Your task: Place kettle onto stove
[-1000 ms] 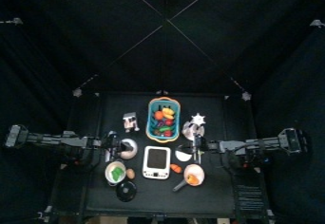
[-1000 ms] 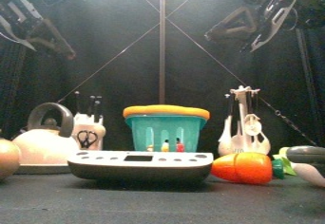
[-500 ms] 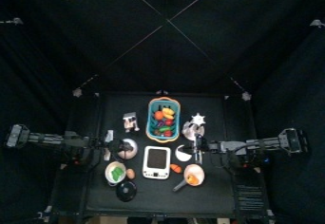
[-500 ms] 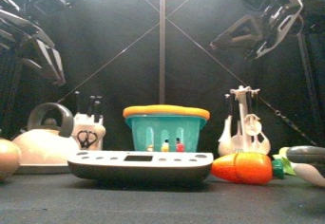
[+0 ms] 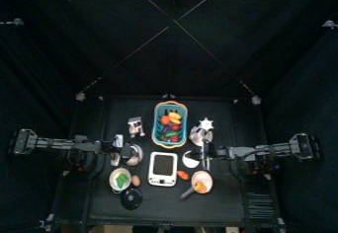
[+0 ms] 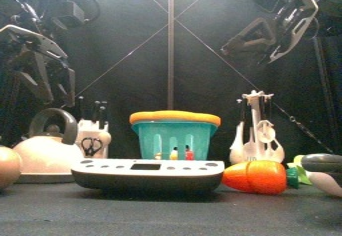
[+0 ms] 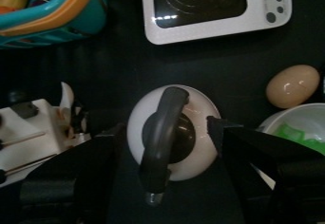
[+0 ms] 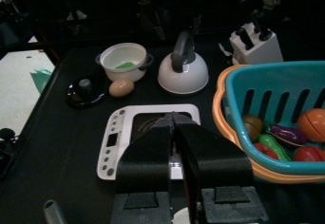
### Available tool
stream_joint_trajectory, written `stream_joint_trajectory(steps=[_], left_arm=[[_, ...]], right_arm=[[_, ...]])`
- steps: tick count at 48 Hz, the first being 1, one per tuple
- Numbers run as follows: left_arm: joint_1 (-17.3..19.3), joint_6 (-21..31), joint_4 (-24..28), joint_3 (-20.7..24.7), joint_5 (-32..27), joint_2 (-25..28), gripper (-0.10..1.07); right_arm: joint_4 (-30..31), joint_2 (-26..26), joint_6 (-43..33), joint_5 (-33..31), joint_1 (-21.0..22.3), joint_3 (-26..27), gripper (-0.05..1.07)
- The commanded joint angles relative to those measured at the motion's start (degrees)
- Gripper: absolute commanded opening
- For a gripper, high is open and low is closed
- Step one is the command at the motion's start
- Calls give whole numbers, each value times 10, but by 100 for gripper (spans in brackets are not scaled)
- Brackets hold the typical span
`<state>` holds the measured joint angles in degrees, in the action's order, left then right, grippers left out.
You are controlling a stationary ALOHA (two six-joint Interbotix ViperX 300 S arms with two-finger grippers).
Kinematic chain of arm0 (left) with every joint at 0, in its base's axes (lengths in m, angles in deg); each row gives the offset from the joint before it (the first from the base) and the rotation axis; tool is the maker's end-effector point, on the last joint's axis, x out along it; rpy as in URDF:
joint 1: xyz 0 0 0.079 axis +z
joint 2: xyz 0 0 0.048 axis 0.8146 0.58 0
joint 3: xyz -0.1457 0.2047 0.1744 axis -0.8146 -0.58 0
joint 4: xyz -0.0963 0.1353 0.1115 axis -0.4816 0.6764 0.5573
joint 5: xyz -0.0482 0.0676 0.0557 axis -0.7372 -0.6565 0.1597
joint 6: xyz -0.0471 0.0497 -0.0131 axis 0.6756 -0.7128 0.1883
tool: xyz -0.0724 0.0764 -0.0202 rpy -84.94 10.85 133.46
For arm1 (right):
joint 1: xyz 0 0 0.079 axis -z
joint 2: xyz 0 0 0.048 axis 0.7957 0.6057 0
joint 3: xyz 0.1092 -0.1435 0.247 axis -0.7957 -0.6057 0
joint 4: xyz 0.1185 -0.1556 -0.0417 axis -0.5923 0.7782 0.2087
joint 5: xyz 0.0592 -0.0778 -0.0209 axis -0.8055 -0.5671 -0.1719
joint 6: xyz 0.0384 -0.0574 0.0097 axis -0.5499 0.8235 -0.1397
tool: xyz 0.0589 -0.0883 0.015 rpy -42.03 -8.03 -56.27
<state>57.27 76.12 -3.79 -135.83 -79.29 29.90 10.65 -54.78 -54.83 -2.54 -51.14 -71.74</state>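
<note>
The kettle (image 7: 191, 158) is a small round white pot with a dark arched handle. It stands on the table left of the stove (image 5: 162, 168) and apart from it. My left gripper (image 7: 168, 128) is open above the kettle, one jaw on each side, not touching. In the front view the kettle (image 6: 51, 152) is at the left, the stove (image 6: 147, 175) in the middle, and the left arm (image 6: 34, 60) hangs above the kettle. My right gripper (image 8: 178, 142) is shut and empty to the right of the stove.
A teal basket of fruit (image 5: 172, 124) stands behind the stove, a knife block (image 6: 91, 137) beside the kettle. An egg (image 7: 294, 84) and a bowl with greens (image 5: 122, 180) lie near the kettle. A carrot (image 6: 254, 177) and a utensil rack (image 6: 257, 130) are at the right.
My left arm has come down and moved right, over the kettle. The right arm has barely moved. The kettle and stove have stayed in place.
</note>
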Motion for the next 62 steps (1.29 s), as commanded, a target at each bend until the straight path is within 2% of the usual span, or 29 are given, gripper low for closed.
stream_joint_trajectory(steps=[1, 9, 18, 27, 38, 46, 62], left_arm=[[10, -15, -24, 10, 3, 1, 99], [29, -36, -52, -4, 18, 1, 99], [51, -44, -54, -24, 56, 2, 98], [54, -43, -55, -35, 69, 2, 98], [54, -43, -83, -53, 82, 4, 95], [54, -43, -88, -55, 98, 4, 88], [54, -42, -91, -54, 96, 4, 67]], right_arm=[[-1, -4, 1, 4, 2, 4, 2], [-1, -3, 1, 4, 3, 2, 2], [-1, -2, 1, 4, 4, -1, 2], [-4, -2, -1, 4, 4, -4, 2], [-4, -2, 1, 4, 4, -4, 2], [-4, -2, -1, 4, 5, -5, 2], [-5, -2, -1, 4, 4, -8, 2]])
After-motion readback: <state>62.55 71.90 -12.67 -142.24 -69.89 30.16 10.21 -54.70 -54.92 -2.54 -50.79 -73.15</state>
